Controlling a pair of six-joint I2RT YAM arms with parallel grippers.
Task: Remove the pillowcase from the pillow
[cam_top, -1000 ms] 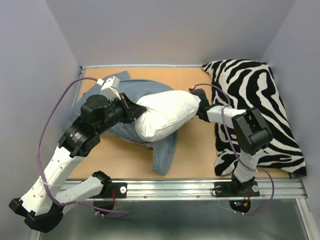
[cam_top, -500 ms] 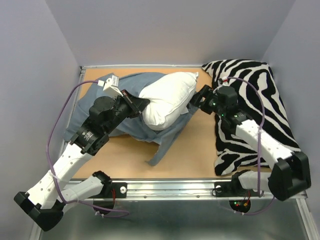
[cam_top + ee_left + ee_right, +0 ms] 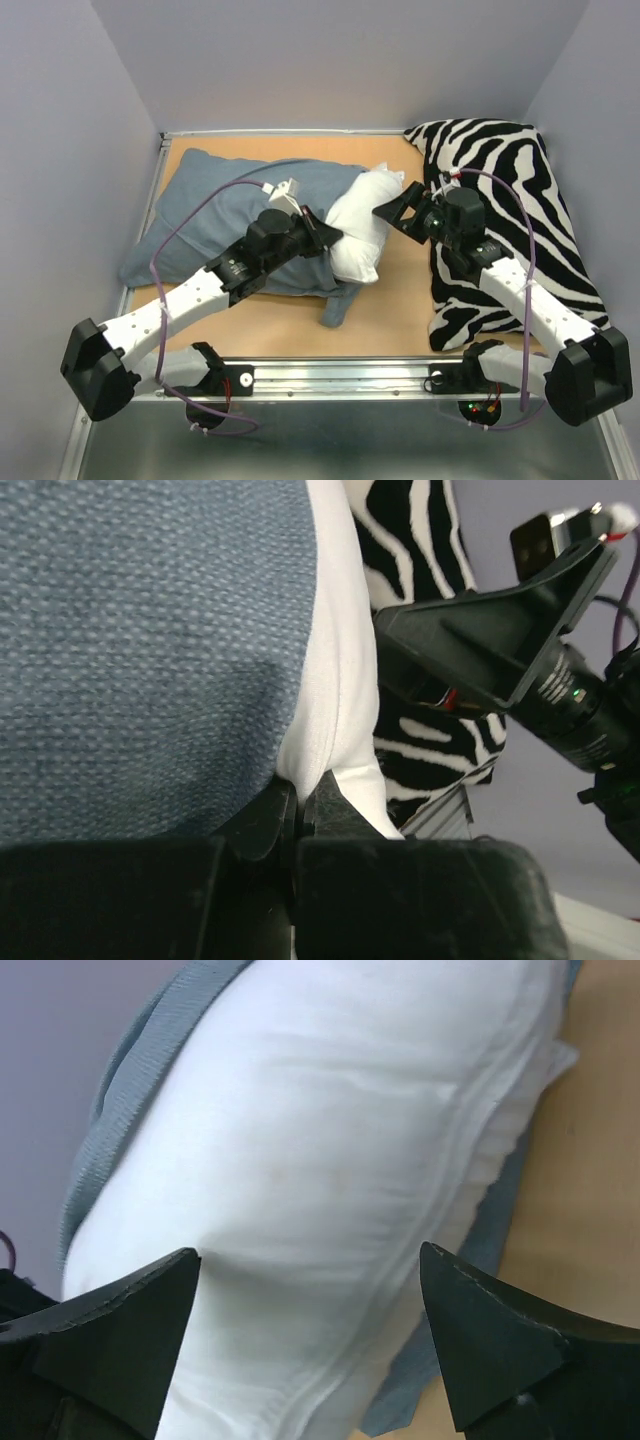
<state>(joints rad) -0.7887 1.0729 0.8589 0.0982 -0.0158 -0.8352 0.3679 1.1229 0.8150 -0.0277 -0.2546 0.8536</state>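
Observation:
The blue-grey pillowcase (image 3: 235, 215) lies across the left half of the table and covers most of the white pillow (image 3: 362, 238), whose right end sticks out. My left gripper (image 3: 328, 238) reaches over the pillowcase to its open edge. In the left wrist view this gripper (image 3: 300, 785) is shut on a fold of the pillow (image 3: 340, 660), right beside the pillowcase (image 3: 150, 630). My right gripper (image 3: 395, 213) hangs wide open just right of the pillow's end. In the right wrist view the pillow (image 3: 330, 1160) fills the space ahead of the gripper (image 3: 310, 1255), untouched, with the pillowcase (image 3: 120, 1090) behind it.
A zebra-striped cushion (image 3: 510, 180) fills the right side of the table, partly under my right arm. Bare wooden tabletop (image 3: 400, 300) shows in front of the pillow. A metal rail (image 3: 400, 375) runs along the near edge. Grey walls close in on three sides.
My right gripper has opened wide and drawn back toward the cushion. My left arm has stretched out to the right, and the pillowcase now covers much more of the pillow.

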